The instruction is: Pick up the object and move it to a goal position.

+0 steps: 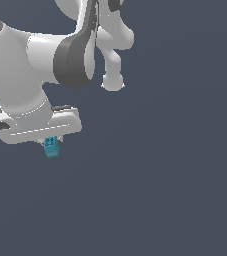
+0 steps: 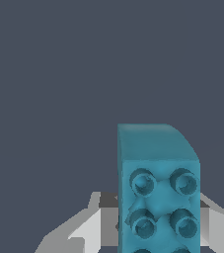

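The gripper (image 1: pixel 50 143) is closed on the teal block (image 1: pixel 51 147), which sticks out below the white hand in the exterior view. In the wrist view the block (image 2: pixel 158 192) sits between the grey fingers (image 2: pixel 86 227), studs facing the camera. The fingers seem to touch its sides, but this is partly hidden.

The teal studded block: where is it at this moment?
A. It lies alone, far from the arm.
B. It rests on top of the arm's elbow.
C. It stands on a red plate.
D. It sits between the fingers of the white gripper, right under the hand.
D: the teal studded block pokes out just below the white gripper, and the wrist view shows it close up between the fingers.
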